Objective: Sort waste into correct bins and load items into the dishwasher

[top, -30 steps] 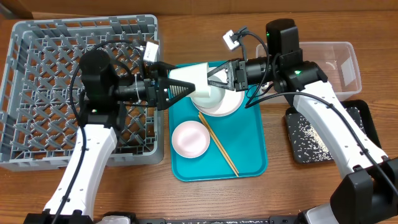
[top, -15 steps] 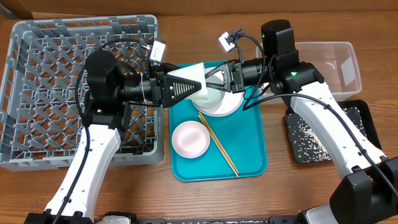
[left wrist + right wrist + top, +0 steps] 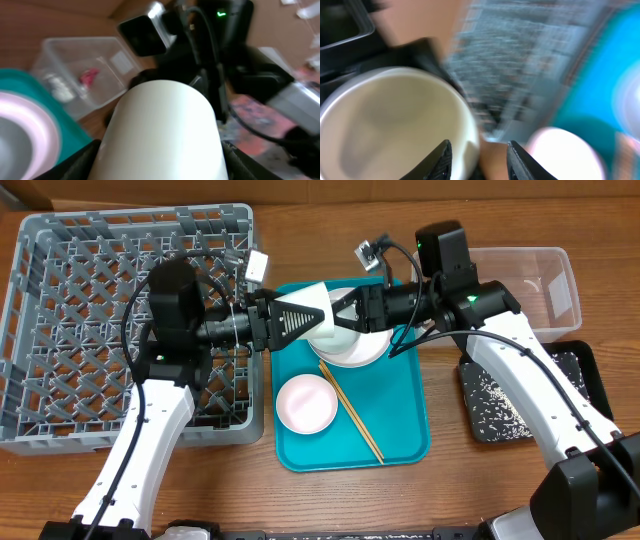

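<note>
Since a second ago, my right end effector (image 3: 347,311) has stayed at the white cup (image 3: 312,298), its fingers parted astride the rim. My left end effector (image 3: 305,318) grips the cup, which lies on its side over the teal tray's (image 3: 400,420) far-left edge, beside the dish rack's (image 3: 60,330) right wall. Bare tray floor lies near-right of the chopsticks (image 3: 350,410).

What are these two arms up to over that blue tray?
The two arms meet above the teal tray, with a small white cup between them. The left claw grips the cup's body. The right claw straddles its open rim, though I can't tell whether it is pinching. It may be a handover. A pink bowl and chopsticks lie on the tray, beside the grey rack.
</note>
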Action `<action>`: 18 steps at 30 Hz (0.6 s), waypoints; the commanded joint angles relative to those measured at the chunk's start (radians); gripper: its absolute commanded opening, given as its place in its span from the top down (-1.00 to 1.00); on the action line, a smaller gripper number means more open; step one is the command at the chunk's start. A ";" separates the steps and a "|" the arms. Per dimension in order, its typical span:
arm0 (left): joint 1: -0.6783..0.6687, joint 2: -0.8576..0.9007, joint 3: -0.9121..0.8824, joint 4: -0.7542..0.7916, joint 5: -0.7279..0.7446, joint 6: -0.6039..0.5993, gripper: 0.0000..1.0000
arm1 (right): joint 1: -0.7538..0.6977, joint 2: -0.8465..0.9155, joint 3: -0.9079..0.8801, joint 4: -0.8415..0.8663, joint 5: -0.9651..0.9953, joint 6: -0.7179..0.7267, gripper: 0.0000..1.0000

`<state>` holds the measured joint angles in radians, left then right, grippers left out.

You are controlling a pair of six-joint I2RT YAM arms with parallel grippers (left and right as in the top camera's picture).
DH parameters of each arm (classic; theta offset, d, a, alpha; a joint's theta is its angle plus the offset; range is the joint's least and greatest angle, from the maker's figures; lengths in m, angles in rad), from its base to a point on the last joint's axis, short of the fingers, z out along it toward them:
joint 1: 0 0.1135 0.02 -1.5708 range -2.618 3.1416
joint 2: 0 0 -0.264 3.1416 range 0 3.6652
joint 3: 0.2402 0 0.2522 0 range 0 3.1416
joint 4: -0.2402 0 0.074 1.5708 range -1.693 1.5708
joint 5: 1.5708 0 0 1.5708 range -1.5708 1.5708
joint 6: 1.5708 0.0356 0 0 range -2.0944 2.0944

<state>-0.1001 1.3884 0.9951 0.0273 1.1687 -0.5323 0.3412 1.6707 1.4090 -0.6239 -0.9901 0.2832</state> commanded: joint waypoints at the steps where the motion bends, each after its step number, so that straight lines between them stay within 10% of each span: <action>1: 0.035 0.001 0.021 -0.140 -0.284 0.229 0.92 | -0.013 -0.021 0.017 -0.093 0.402 -0.029 0.24; 9: 0.137 -0.062 0.214 -0.674 -0.694 0.461 0.92 | -0.074 -0.057 0.073 -0.317 0.711 -0.083 0.23; 18: 0.286 -0.086 0.351 -1.208 -1.159 0.342 0.92 | -0.114 -0.098 0.078 -0.432 0.811 -0.082 0.21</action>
<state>0.1387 1.2949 1.3354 -1.0836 0.2363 -0.1284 0.2371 1.5993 1.4532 -1.0489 -0.2340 0.2089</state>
